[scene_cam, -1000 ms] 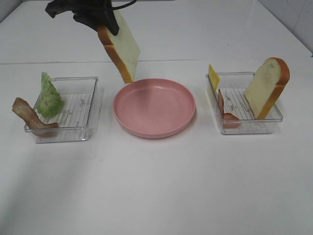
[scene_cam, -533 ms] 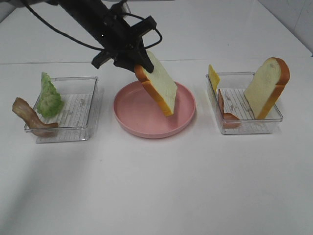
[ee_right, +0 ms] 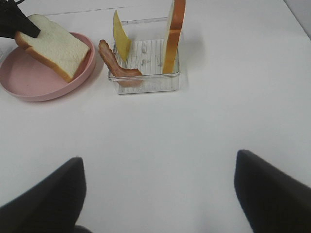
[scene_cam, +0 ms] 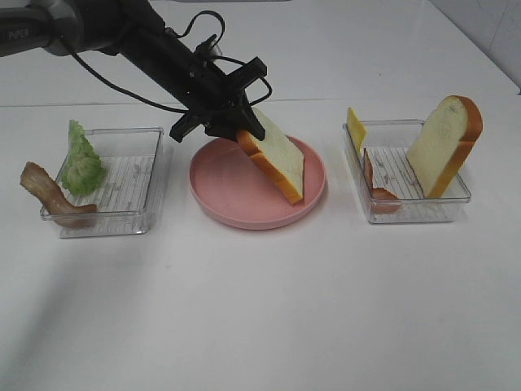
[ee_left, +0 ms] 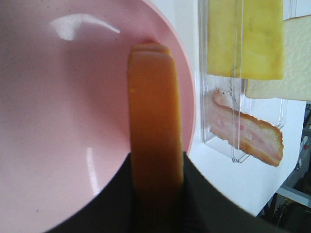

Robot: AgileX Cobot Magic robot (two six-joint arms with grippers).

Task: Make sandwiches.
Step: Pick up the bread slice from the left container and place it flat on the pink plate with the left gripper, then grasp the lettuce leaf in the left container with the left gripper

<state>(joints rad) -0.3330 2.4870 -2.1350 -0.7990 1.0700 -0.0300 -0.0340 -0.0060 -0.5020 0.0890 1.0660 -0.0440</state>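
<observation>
Left gripper (scene_cam: 238, 124) pinching the upper end of a white toy bread slice with orange-brown crust (scene_cam: 278, 160). The slice slopes down over the round pink plastic plate (scene_cam: 220, 194), its lower edge near the plate's right rim, contact uncertain. Right gripper (ee_right: 158, 191) spread wide above the white table (scene_cam: 260, 309), holding nothing. Left clear plastic rectangular tray (scene_cam: 122, 224): ruffled green toy lettuce (scene_cam: 81, 163) inside, reddish-brown toy bacon strip (scene_cam: 47, 194) draped over its rim. Right clear plastic rectangular tray (scene_cam: 411, 216): second bread slice (scene_cam: 444, 147) upright, yellow toy cheese slice (scene_cam: 356, 128), second bacon strip (scene_cam: 376, 186)
</observation>
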